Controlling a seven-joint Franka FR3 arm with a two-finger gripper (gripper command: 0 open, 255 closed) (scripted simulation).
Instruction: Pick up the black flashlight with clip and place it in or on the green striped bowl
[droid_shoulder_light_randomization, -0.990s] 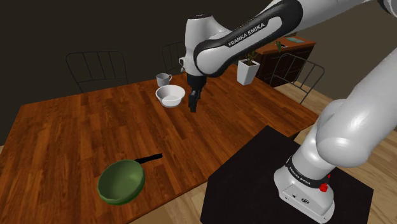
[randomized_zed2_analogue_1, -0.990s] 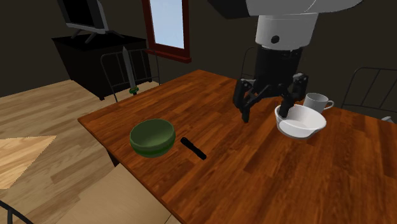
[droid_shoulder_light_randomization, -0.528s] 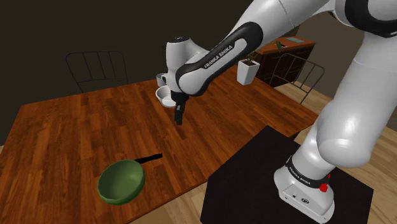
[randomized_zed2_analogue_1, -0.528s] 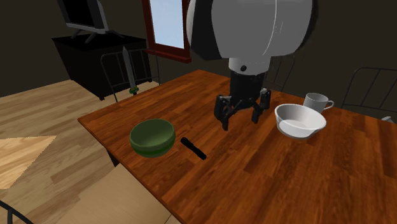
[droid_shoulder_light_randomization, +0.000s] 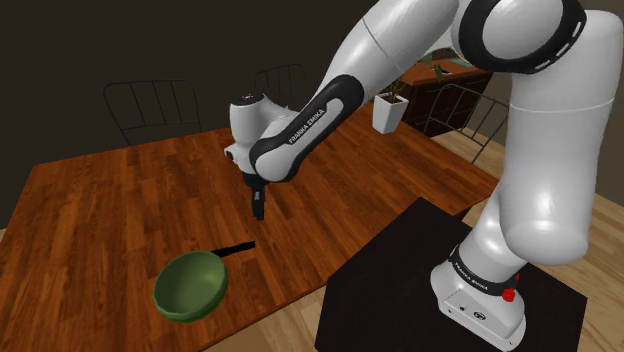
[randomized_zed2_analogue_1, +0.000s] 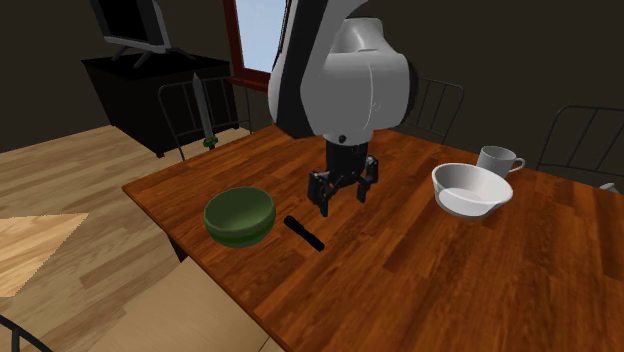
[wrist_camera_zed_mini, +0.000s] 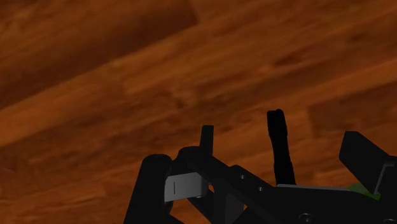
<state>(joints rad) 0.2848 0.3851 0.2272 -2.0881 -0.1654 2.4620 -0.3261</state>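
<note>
The black flashlight lies flat on the wooden table, one end close to the rim of the green bowl. In the second exterior view the flashlight lies just right of the bowl. My gripper hangs above the table, a short way beyond the flashlight, pointing down. Its fingers stand apart and hold nothing in the second exterior view, where the gripper is up and right of the flashlight. In the wrist view the flashlight shows on the wood below, between my fingers, with a sliver of the green bowl beside it.
A white bowl and a white mug stand on the table at the second exterior view's right. Wire chairs line the far side. My black stand is against the near table edge. A white planter sits behind.
The gripper has travelled from beside the white bowl across the table toward the flashlight and green bowl, dropping lower. Fingers stay apart. Flashlight and bowl have not moved.
</note>
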